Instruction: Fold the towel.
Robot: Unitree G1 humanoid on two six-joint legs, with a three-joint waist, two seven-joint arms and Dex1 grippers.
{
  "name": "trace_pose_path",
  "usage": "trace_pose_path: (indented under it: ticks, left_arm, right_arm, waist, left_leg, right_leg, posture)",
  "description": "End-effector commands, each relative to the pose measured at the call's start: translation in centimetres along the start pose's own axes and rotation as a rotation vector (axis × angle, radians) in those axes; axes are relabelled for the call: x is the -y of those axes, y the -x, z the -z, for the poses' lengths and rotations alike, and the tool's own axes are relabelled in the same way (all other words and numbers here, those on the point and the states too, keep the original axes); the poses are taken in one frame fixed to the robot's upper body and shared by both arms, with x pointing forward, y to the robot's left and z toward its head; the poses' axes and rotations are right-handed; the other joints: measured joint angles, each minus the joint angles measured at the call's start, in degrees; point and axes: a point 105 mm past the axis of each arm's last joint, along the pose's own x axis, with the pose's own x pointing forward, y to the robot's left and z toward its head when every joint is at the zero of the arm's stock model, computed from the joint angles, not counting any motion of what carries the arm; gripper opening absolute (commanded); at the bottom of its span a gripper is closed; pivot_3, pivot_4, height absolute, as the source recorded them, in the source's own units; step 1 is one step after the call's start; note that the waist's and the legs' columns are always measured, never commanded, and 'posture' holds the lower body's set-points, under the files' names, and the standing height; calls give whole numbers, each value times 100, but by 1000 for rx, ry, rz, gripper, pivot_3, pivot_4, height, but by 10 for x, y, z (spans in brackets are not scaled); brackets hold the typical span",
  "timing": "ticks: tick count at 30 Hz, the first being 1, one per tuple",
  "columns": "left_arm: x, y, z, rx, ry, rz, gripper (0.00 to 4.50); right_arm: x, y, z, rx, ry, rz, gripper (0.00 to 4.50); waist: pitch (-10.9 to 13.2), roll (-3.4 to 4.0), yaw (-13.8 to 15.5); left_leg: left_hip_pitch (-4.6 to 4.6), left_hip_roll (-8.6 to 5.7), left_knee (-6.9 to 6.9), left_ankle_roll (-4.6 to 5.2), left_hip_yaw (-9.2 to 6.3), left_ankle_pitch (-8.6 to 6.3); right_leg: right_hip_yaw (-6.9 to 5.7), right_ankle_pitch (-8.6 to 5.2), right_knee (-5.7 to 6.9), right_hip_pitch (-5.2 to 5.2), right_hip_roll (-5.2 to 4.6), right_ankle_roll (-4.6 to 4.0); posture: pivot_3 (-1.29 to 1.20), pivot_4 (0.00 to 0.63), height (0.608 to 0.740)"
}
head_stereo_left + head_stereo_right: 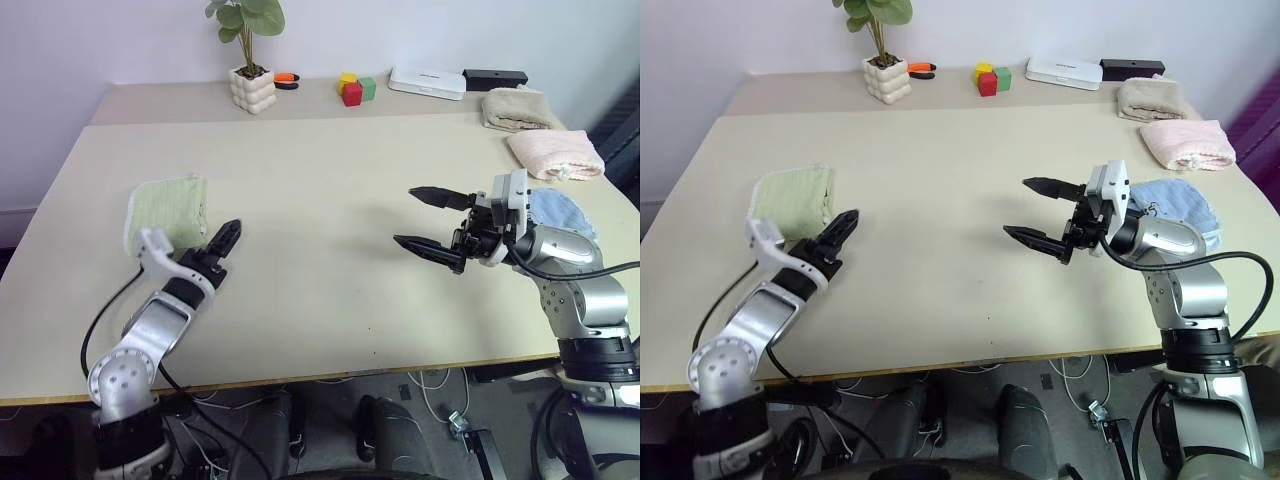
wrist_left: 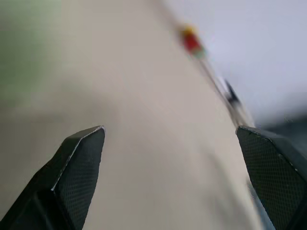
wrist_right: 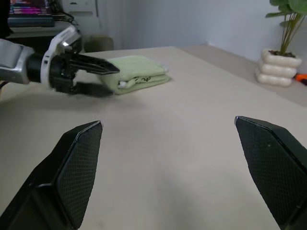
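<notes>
My left gripper [image 1: 222, 243] hangs just above the table [image 1: 330, 310] with its two black fingers spread wide and nothing between them. The towel [image 1: 168, 210] lies folded into a small light green block right behind that gripper, towards the table's left edge; from the head views the gripper's wrist overlaps the towel's near corner, and I cannot tell whether they touch. In my right wrist view the towel [image 3: 139, 77] shows as a neat stack with a whitish edge and a small dark mark on its near side, and the left gripper's fingers [image 3: 93, 64] sit in front of it, pointing across the tabletop.

My right gripper [image 1: 428, 220] is also fully open and empty, held level over the table and pointing towards the left gripper, well apart from it, with bare tabletop between the two. Just behind my right gripper's wrist lies a light blue towel [image 1: 1185, 205]. Beyond that, towards the far right corner, a pink folded towel [image 1: 556, 154] and then a beige folded towel [image 1: 516, 109] sit one behind the other.

Far ahead of both grippers, along the back of the table, stand a potted plant [image 1: 251, 75], a cluster of coloured blocks [image 1: 354, 88], a flat white box [image 1: 428, 82] and a black bar [image 1: 495, 77].
</notes>
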Motion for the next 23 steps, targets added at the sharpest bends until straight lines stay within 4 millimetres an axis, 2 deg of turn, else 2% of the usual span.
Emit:
trace_pose_path:
  ticks: [1,4,7,13,18,23]
  left_arm:
    - [46,-5,-2,-43,-437,340,4471]
    - [53,-6,-18,13,-477,459,4471]
    - [40,-10,-26,0,-624,500,4471]
    - [30,-21,-27,-55,-697,640,4471]
    - [23,-35,-35,-38,-744,630,4471]
    - [26,-35,-29,-42,-754,645,4471]
  right_arm:
    - [3,6,-8,12,23,2,4500]
    - [8,15,-10,-5,38,41,4500]
    - [11,22,-12,-18,43,83,4500]
    - [4,40,-18,-46,54,125,4500]
    - [0,47,-24,-59,68,150,4500]
    - [-1,43,-26,-66,69,140,4500]
  waist:
    - [-3,6,-8]
    - [-8,16,-8]
    - [-8,16,-8]
    - [-7,17,-8]
    - [-6,16,2]
    - [-5,14,-8]
  left_leg:
    - [-2,0,-6,-4,6,2]
    - [-15,0,-28,-38,29,20]
    - [-47,8,-26,-50,28,29]
    - [-64,17,-10,-48,24,29]
    - [-66,16,2,-40,24,27]
    - [-66,16,6,-25,20,34]
  right_leg:
    - [3,0,1,-12,-1,0]
    - [10,0,-2,-18,-9,0]
    - [10,1,7,-54,-3,0]
    - [0,4,8,-59,3,-3]
    - [0,7,11,-55,2,0]
    - [-2,15,11,-51,2,14]
  posture:
    - [0,150,740]
    - [0,150,740]
    - [0,150,740]
    - [0,150,740]
    - [0,150,740]
    - [0,150,740]
